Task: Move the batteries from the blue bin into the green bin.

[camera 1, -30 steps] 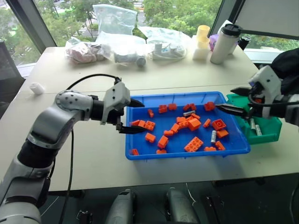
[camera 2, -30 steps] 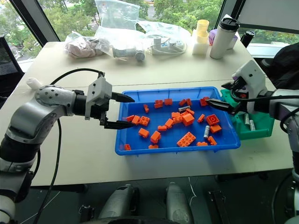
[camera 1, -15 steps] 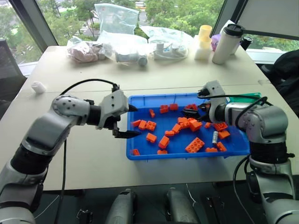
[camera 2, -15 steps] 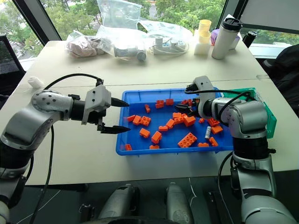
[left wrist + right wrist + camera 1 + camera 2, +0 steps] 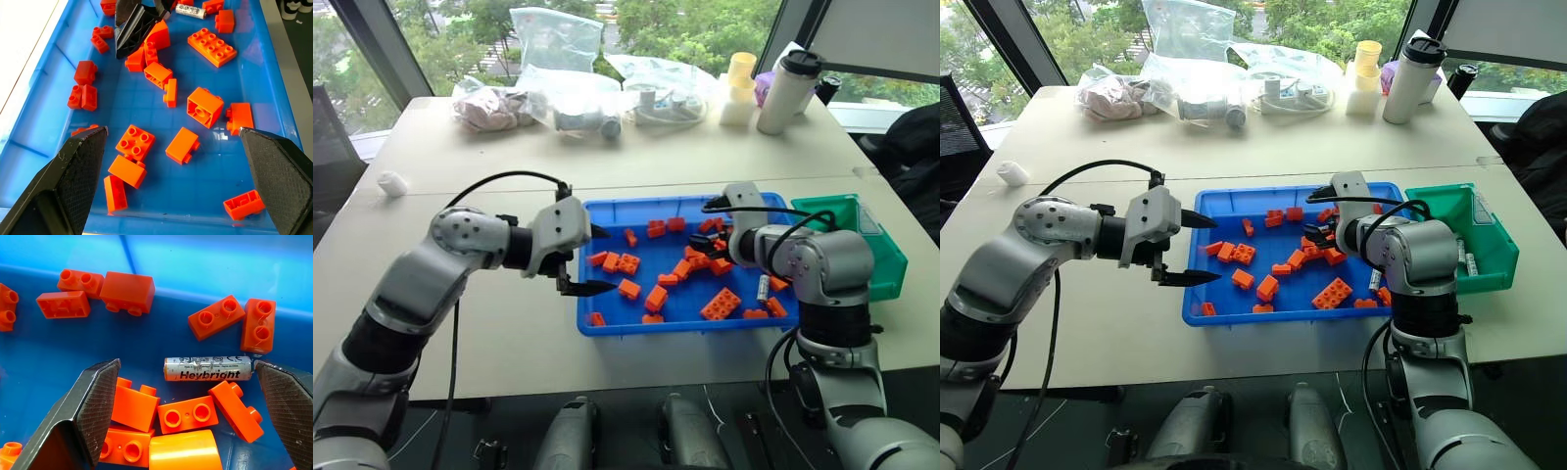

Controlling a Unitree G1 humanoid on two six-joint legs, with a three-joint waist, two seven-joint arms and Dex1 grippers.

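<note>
Left gripper [image 5: 584,260] spread wide and empty at the blue bin's [image 5: 607,325] left rim, right gripper [image 5: 186,396] released, fingers straddling a silver battery [image 5: 208,368] among orange bricks [image 5: 721,304] in the bin, another battery [image 5: 762,288] farther right, green bin [image 5: 889,262] holding batteries [image 5: 1463,258] at far right

Clutter on the pale counter [image 5: 705,157]

Orange bricks [image 5: 719,305] lay scattered in a loose spread. At the far edge sat clear plastic bags [image 5: 553,44], a white tumbler with a black lid [image 5: 785,91], and a stack of cream cups [image 5: 737,88]. A small white cap [image 5: 391,183] lay alone, well apart.
</note>
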